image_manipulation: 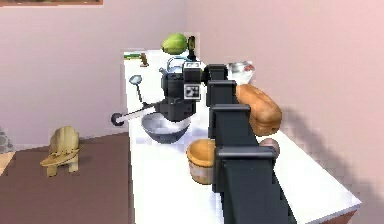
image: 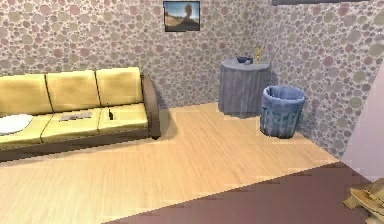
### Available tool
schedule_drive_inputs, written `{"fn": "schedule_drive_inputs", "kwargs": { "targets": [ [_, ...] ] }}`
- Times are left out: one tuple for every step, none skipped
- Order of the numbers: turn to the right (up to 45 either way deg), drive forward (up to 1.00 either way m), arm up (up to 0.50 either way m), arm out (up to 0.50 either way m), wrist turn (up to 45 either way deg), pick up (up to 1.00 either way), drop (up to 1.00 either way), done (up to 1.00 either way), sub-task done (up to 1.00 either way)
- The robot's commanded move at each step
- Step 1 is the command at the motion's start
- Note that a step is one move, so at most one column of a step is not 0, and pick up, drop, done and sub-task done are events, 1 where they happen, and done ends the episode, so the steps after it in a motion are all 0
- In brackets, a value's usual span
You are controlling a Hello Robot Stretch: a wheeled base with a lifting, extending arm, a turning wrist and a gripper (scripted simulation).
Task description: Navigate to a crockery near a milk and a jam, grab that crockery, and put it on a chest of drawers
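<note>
On the white counter (image_manipulation: 160, 190) in the arm side view, a grey metal bowl (image_manipulation: 165, 127) stands near the middle. My dark arm rises from the bottom edge, and the gripper (image_manipulation: 163, 98) sits just at or above that bowl; I cannot tell whether it holds anything. My gripper's finger (image_manipulation: 133, 108) juts leftward past the bowl, over the counter's edge. A small brown pot (image_manipulation: 201, 157) stands nearer, left of the arm. A brown loaf (image_manipulation: 260, 108) lies right of the arm. At the counter's far end sit a green round thing (image_manipulation: 173, 43) and a pale plate (image_manipulation: 238, 68).
A wooden object (image_manipulation: 62, 150) stands on the floor left of the counter. The forward view has a yellow sofa (image: 75, 105) at the left, a cloth-covered round table (image: 243, 85), a blue basket (image: 282, 108), open wood floor and a dark rug (image: 260, 200).
</note>
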Motion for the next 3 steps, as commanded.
{"fn": "schedule_drive_inputs", "kwargs": {
  "targets": [
    [0.0, 0.00, 0.00, 0.00, 24.0, 0.00, 0.00, 0.00, 0.00],
    [0.0, 0.00, -0.08, 0.00, 0.0, 0.00, 0.00, 0.00, 0.00],
    [0.0, 0.00, 0.00, 0.00, 0.0, 1.00, 0.00, 0.00, 0.00]
  ]
}}
